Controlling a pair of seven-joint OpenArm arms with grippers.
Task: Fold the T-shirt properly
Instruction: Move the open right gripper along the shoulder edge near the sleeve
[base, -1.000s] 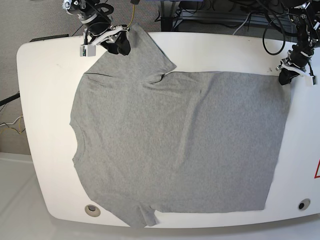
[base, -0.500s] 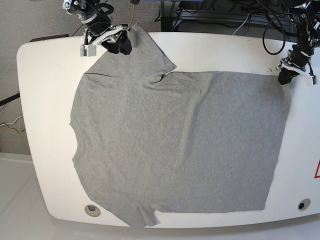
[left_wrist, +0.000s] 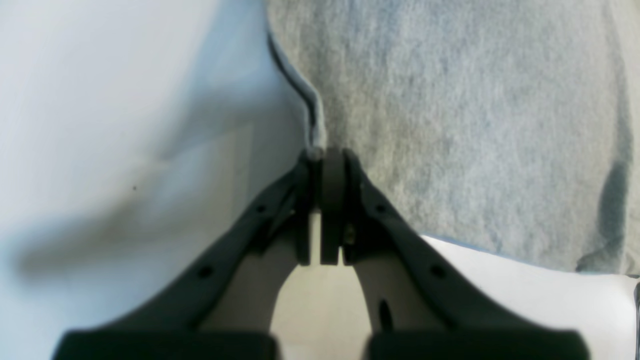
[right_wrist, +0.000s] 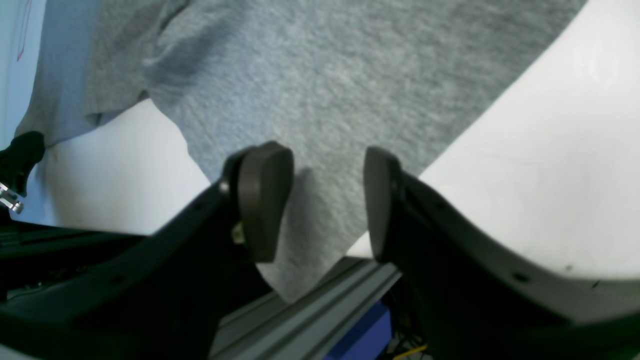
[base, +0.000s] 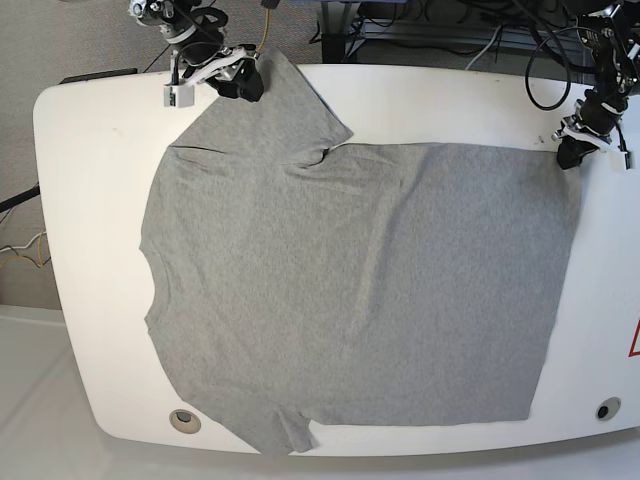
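Observation:
The grey T-shirt lies spread flat on the white table with its plain side up, the collar toward the left and the hem toward the right. My left gripper sits at the hem's far right corner. In the left wrist view it is shut, and the T-shirt edge rises into its tips. My right gripper is at the far sleeve's end. In the right wrist view it stands open with the T-shirt sleeve between its fingers.
Two round holes mark the table's near corners, and a red triangle sticker sits at its right edge. Cables and a metal frame stand behind the table. An aluminium rail shows below the sleeve's end.
The right gripper has shifted slightly toward the table's far edge along the sleeve. The left gripper and the shirt's body have stayed in place.

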